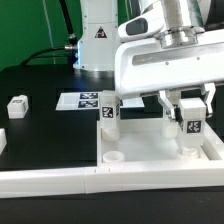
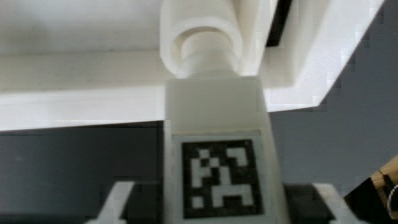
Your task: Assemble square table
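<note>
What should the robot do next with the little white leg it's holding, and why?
Probably press the leg in and twist it gently. The fingers hold it upright, and the wrist view shows its end lined up at the round corner socket of the table top. I cannot tell how deep it sits.
</note>
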You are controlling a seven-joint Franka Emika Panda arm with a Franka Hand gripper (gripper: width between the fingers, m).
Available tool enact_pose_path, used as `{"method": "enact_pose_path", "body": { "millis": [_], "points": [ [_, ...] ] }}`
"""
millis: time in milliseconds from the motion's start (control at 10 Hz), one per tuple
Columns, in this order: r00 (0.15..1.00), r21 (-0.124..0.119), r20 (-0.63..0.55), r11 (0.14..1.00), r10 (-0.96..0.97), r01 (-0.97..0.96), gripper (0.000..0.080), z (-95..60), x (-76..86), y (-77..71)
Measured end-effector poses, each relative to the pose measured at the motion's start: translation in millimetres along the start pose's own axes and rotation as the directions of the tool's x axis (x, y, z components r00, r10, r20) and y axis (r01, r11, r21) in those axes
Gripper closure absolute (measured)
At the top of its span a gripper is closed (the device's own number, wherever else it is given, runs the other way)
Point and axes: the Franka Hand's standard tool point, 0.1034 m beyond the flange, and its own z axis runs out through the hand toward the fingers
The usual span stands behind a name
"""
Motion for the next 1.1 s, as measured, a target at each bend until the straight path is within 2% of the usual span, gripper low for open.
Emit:
{"method": "enact_pose_path", "body": {
  "millis": [300,600,1100],
  "points": [
    [1.0,-0.004,0.014,1.0,0.0,0.0,0.0509,-3.5,-5.6,4.7],
    [1.0,-0.005,0.024,1.0,-0.003,0.003,0.0509,0.9,-13.8,4.0],
    [1.0,0.003,-0.011,1.0,-0.003,0.003,0.0509,12.8,0.7,-4.0]
  ]
}}
